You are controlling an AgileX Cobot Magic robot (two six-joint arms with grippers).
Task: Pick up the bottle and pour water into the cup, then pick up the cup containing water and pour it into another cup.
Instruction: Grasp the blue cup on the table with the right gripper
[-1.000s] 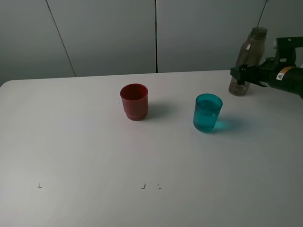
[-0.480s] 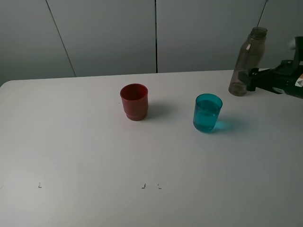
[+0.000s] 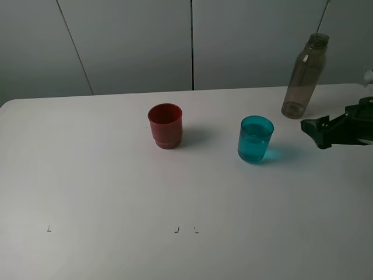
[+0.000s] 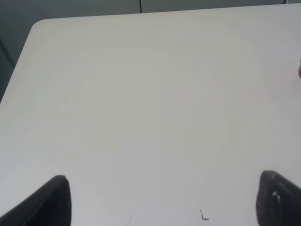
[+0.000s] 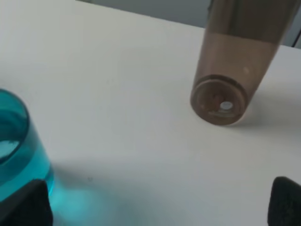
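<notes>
The smoky grey-brown bottle point(image 3: 303, 76) stands upright at the back right of the table, free of any grip; the right wrist view shows its lower part point(image 5: 230, 70). The teal cup point(image 3: 255, 139), holding water, stands right of centre and shows at the edge of the right wrist view point(image 5: 14, 141). Left of it stands the red cup point(image 3: 165, 125). My right gripper point(image 3: 317, 131) hovers open and empty in front of the bottle and to the right of the teal cup, its fingertips wide apart point(image 5: 155, 207). My left gripper point(image 4: 162, 207) is open over bare table.
The white table point(image 3: 87, 175) carries small dark marks near its front edge point(image 3: 185, 230). Grey wall panels rise behind the table's far edge. A sliver of red point(image 4: 299, 70) shows at the edge of the left wrist view.
My right gripper has drawn back from the bottle, moving toward the table's near side and slightly higher. The bottle stays standing where it was. The cups have not moved.
</notes>
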